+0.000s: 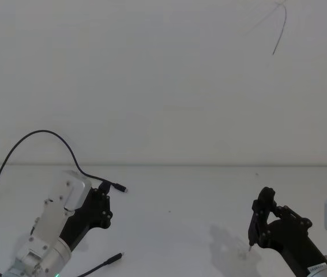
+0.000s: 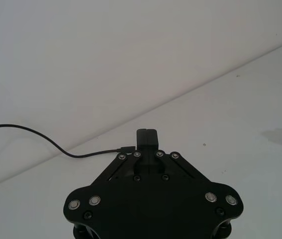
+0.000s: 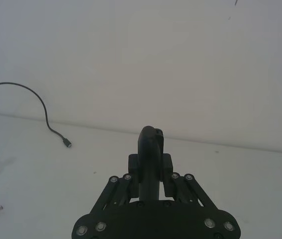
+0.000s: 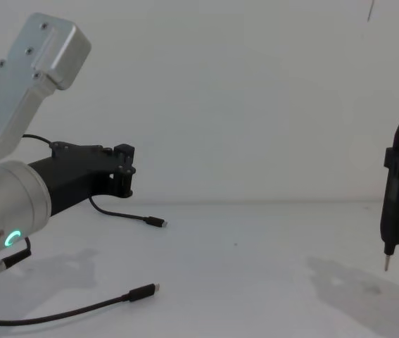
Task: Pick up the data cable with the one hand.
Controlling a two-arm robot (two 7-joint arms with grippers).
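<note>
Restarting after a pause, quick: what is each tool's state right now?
Left tool: shut, holding nothing.
Right tool: shut on the black pen-shaped probe.

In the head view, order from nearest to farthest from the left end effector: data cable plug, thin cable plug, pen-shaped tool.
1. thin cable plug, beside the left end effector.
2. data cable plug, toward the robot.
3. pen-shaped tool, far right.

Data cable (image 4: pixel 138 293), left hand (image 4: pixel 124 171), right hand (image 1: pixel 265 214) and pen tool (image 4: pixel 394 204) are black.
</note>
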